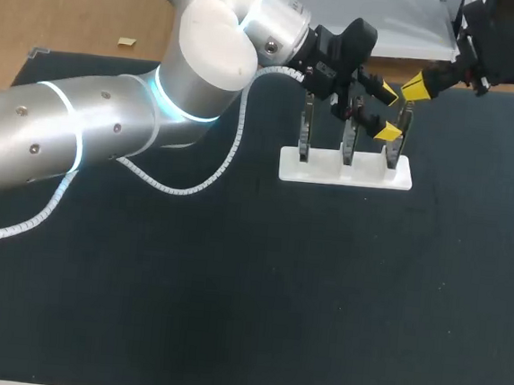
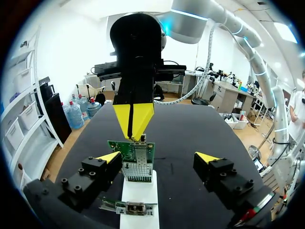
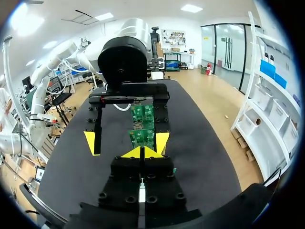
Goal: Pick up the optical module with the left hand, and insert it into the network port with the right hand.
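**Caller:** Left side, what have you got?

**Me:** My left arm (image 1: 109, 134) is out over the white stand (image 1: 344, 171). The left jaws are spread wide and grip nothing. The circuit board (image 2: 132, 151) at the stand's right end stands upright between my left fingertips (image 2: 110, 157). One tip is just beside the board's edge, and I can't tell whether it touches. The other tip is well apart from it.

**Caller:** And the right?

**Me:** My right arm (image 1: 509, 43) comes in above that same end of the stand. The right jaws are pressed together, and the right fingertips (image 2: 136, 117) meet in a point aimed down at the board's top edge. I can't tell whether anything thin is pinched in there.

**Caller:** Where's the port?

**Me:** The metal port (image 2: 137, 171) is at the top edge of that right-end board, just under the right fingertips.

**Caller:** And the optical module?

**Me:** I can't pick it out in any view.

**Caller:** What else is on the stand?

**Me:** The middle board (image 1: 347, 139) and the left-end board (image 1: 306, 129) are both upright in it. The stand itself lies flat on the dark surface (image 1: 275, 293).
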Motion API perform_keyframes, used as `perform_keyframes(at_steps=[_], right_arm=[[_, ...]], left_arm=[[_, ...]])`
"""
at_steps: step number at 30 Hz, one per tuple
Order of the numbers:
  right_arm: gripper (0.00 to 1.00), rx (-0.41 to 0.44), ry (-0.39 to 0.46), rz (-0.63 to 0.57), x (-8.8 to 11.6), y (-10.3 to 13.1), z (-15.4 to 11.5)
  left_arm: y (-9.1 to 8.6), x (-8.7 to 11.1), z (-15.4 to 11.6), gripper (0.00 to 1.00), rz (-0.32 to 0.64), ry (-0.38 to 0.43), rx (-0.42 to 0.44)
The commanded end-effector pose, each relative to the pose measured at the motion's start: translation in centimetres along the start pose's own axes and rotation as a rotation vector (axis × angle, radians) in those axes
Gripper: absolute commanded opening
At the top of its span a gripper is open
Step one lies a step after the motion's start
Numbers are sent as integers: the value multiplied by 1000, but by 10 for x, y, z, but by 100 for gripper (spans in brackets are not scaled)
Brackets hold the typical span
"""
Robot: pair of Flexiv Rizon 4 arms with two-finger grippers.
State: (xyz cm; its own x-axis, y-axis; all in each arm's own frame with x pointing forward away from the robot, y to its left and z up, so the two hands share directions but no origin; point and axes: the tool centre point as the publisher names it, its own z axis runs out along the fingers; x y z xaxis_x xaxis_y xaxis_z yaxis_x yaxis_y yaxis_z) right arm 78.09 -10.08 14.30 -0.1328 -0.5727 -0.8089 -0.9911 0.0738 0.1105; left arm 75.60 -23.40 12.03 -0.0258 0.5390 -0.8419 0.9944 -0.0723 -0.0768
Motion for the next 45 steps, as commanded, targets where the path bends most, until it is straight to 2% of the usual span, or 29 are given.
perform_keyframes(at_steps=[1,18,34,40,45], right_arm=[[0,-1,-2,3,5,0,2],[0,-13,-17,16,11,-2,7],[0,50,-87,-6,-13,-7,-11],[0,74,-92,-6,-15,-7,-16],[0,91,-100,-15,-18,-6,-20]], left_arm=[[2,-1,0,100,-1,4,4],[2,-1,0,100,-1,4,4],[2,-1,0,100,-1,4,4],[2,-2,-1,100,4,1,4],[7,-8,-9,100,12,-15,-31]])
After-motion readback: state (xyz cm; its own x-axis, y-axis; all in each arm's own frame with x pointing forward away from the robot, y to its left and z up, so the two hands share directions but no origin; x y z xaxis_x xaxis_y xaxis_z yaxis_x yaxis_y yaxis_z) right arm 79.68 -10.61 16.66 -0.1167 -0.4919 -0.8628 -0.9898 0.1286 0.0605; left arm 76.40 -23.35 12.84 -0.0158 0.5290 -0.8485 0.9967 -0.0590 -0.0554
